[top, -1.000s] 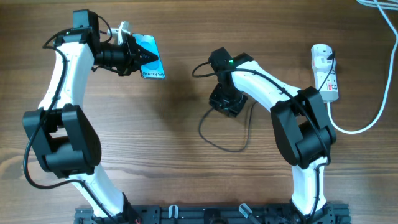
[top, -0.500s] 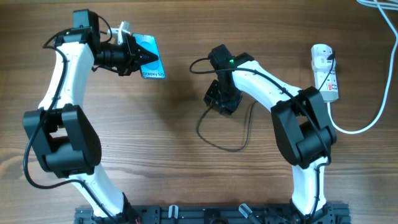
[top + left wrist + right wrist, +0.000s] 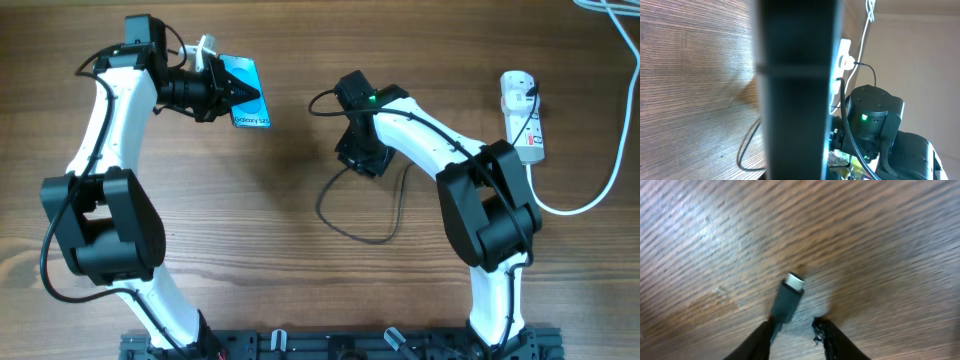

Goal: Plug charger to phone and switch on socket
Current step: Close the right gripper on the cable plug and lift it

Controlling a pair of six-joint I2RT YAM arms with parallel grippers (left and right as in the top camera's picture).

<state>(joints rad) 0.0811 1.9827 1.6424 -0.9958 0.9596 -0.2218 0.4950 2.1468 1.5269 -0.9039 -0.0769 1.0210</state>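
Overhead view: left tool (image 3: 222, 88) pinching the phone (image 3: 250, 88) by one end, raised above the table (image 3: 270, 200); right tool (image 3: 360, 158) closing on the charger (image 3: 784, 305) just behind its plug, which juts out tilted in the right wrist view. Likely faults: a skewed plug missing the port or twisting in the grip; the phone pivoting when pushed; the slack cable loop dragging. Bare table lies open between the arms; the socket (image 3: 522, 118) sits near the right table edge, well apart
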